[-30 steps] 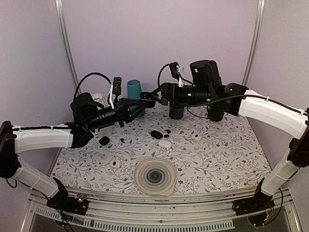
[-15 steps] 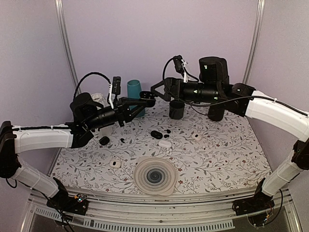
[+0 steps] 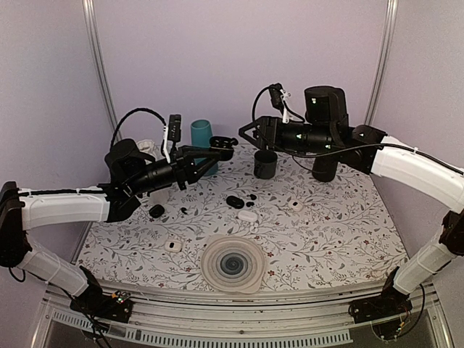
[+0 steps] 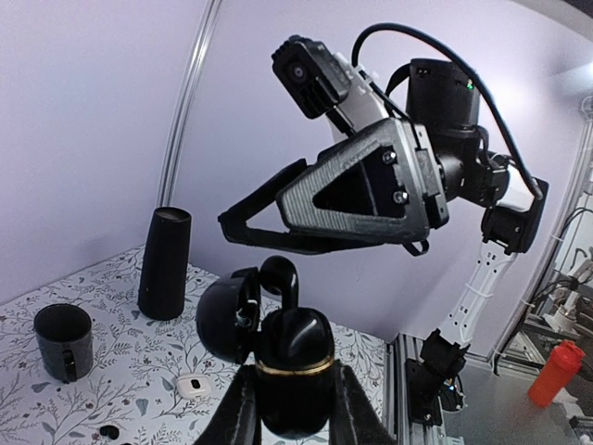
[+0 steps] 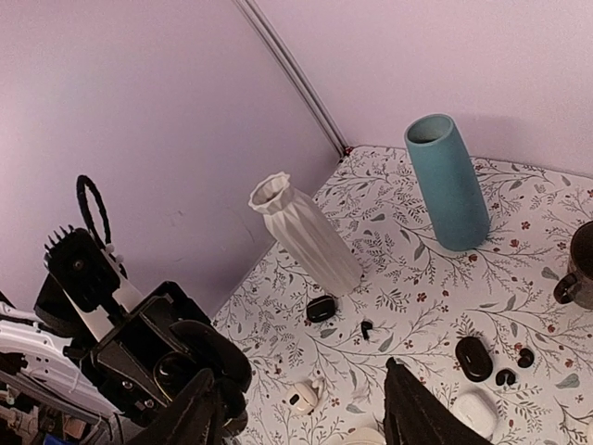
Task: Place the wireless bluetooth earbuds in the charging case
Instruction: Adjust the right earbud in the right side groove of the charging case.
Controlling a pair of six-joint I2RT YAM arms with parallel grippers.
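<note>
Clamping the charging case (image 4: 295, 360), left tool (image 4: 295, 413) faces spread right tool (image 5: 301, 408).

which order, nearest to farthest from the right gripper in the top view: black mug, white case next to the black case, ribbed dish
1. black mug, back of table, close by the right gripper
2. white case, mid table
3. ribbed dish, near edge

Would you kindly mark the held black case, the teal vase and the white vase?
black case (image 4: 295, 345): left wrist view, front of its body.
teal vase (image 5: 448, 185): right wrist view, mid side.
white vase (image 5: 310, 235): right wrist view, ribbed side.
</note>
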